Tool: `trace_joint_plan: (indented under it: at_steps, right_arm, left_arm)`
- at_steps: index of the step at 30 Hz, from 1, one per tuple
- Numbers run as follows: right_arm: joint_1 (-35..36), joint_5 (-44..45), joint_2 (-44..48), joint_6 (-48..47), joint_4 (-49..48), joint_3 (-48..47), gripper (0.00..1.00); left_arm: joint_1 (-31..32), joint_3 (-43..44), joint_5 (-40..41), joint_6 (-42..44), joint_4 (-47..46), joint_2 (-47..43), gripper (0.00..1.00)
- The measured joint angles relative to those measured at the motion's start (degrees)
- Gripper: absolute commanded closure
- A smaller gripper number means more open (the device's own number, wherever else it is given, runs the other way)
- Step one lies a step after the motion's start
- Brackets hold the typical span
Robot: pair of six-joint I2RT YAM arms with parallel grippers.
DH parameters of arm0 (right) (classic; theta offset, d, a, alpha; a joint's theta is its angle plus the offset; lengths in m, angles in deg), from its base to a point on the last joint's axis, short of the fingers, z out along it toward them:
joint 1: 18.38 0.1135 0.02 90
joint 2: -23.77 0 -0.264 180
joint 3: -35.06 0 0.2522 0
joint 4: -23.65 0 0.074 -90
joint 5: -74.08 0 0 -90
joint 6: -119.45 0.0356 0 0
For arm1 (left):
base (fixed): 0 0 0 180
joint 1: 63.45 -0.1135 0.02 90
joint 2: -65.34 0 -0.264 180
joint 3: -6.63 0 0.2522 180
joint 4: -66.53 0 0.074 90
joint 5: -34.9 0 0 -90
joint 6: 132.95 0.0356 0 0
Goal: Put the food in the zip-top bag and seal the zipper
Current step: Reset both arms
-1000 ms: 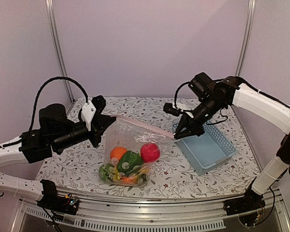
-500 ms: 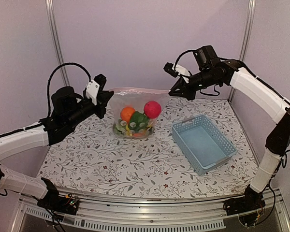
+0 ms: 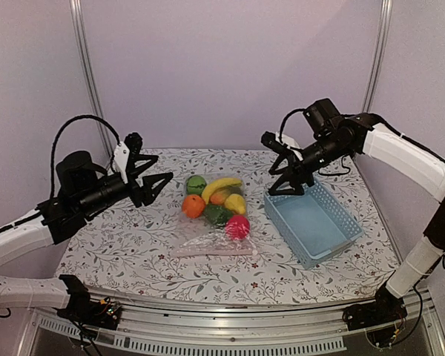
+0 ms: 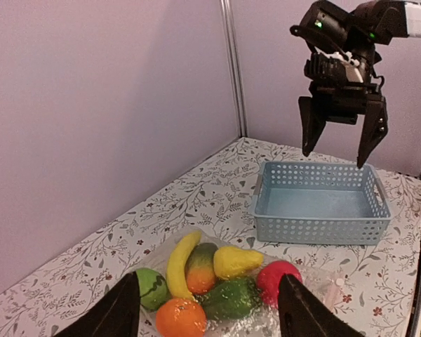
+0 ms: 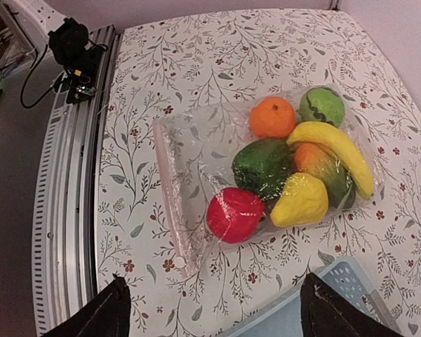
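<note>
Food [image 3: 216,204] sits inside the zip-top bag [image 3: 206,236], which lies flat on the floral table [image 3: 126,248] between my two arms, its zipper [image 3: 211,252] along the near edge. My left gripper [image 3: 160,170] hangs beside the bag, jaws apart and holding nothing. My right gripper [image 3: 288,190] hovers above the blue basket [image 3: 334,222], jaws spread wide.

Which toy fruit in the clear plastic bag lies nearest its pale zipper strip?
The round red apple, closest to the strip; the green watermelon lies farthest.
</note>
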Motion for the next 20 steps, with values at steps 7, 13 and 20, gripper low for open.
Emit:
trace_joint_plan:
  at_steps: [7,13,20]
  right_arm:
    - [-6.27,-0.35,10.93,6.25,-6.34,2.97,0.01]
    - [-25.29,0.2,11.39,18.18,-14.69,3.48,0.01]
    - [-30.34,14.19,19.04,29.22,-26.6,15.5,0.01]
  left_arm:
    - [0.07,3.32,13.05,-2.36,7.85,-6.62,0.18]
    - [-0.07,14.23,25.07,-5.66,19.82,-0.2,0.0]
    - [-0.44,22.8,33.97,-10.97,27.82,2.75,0.0]
